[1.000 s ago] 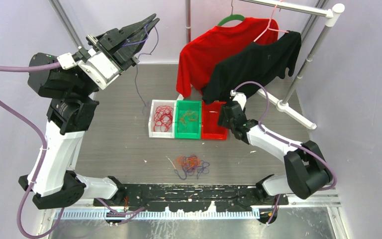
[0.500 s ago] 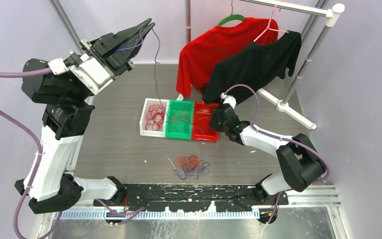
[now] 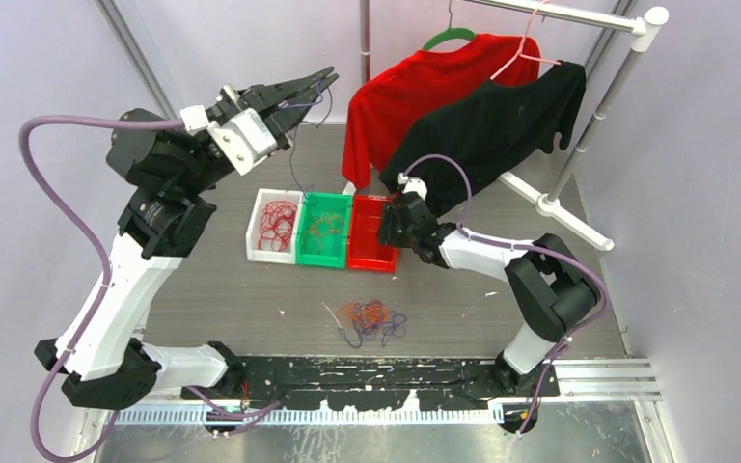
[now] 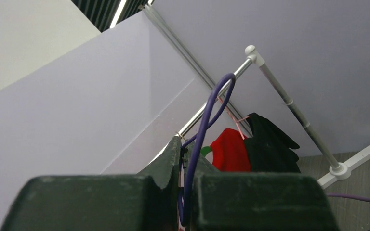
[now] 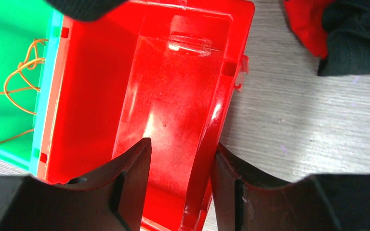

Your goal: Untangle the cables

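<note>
A tangled bundle of red, orange and purple cables lies on the table near the front. My left gripper is raised high at the back and shut on one purple cable, which hangs down toward the bins. In the left wrist view the purple cable loops up from between the closed fingers of my left gripper. My right gripper is open, its jaws astride the right wall of the empty red bin. In the right wrist view my right gripper has one finger inside and one outside the red bin's wall.
A white bin holds red cables and a green bin holds orange cables, joined in a row with the red bin. A clothes rack at the back right carries a red shirt and a black shirt.
The row of bins has slid left along the table with my right gripper at the red bin's wall. My left gripper has swung right and lower, still holding the purple cable.
</note>
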